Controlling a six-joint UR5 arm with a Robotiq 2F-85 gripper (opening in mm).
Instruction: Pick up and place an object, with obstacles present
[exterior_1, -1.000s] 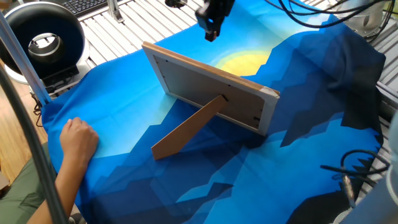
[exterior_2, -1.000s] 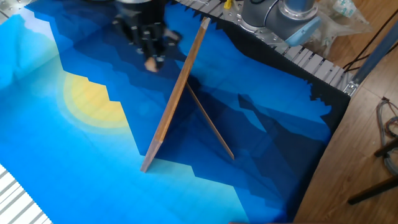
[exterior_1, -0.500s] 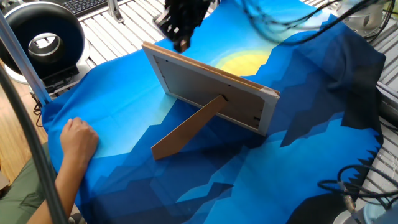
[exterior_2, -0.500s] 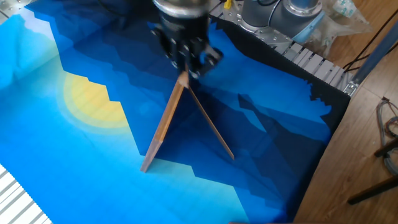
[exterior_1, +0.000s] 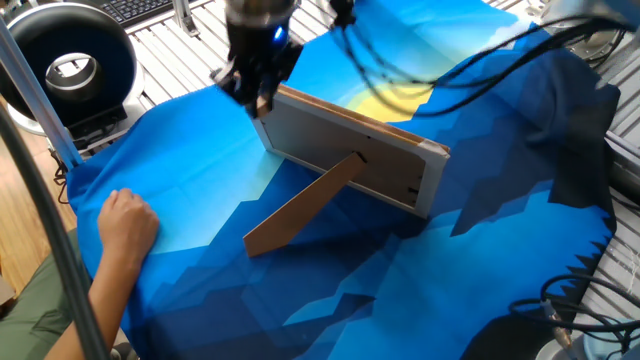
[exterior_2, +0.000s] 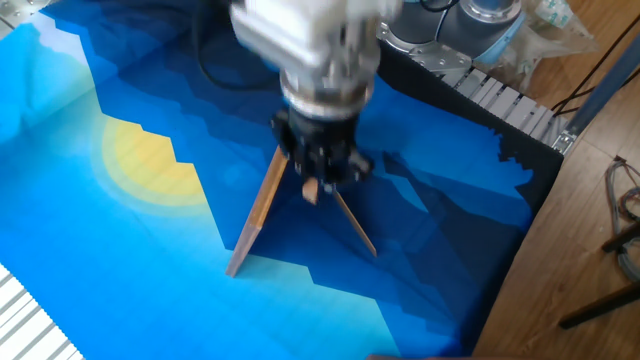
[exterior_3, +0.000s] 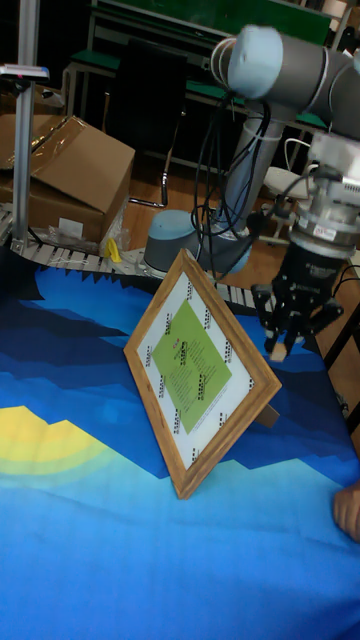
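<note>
My gripper (exterior_2: 314, 186) is shut on the object (exterior_2: 311, 190), a tiny pale beige lump that shows between the fingertips. It hangs in the air above the obstacle, a standing picture frame (exterior_1: 345, 150) with a grey back panel and a tan prop leg (exterior_1: 300, 207). In the other fixed view the gripper is over the top of the prop leg (exterior_2: 352, 222), just past the frame's wooden rim (exterior_2: 255, 220). The tall fixed view shows the gripper (exterior_3: 280, 345) and the object (exterior_3: 278, 352) beside the frame's (exterior_3: 200, 372) upper right edge. In one fixed view the gripper (exterior_1: 256, 97) is at the frame's left end.
A blue patterned cloth (exterior_1: 200, 150) covers the table. A person's hand (exterior_1: 126, 225) rests on the cloth near the front left edge. A black round device (exterior_1: 70, 60) stands off the cloth at the back left. Behind the table lies a cardboard box (exterior_3: 65, 175).
The gripper has carried the object from the frame's front side across its top rim to the prop-leg side. The frame and the hand have stayed put.
</note>
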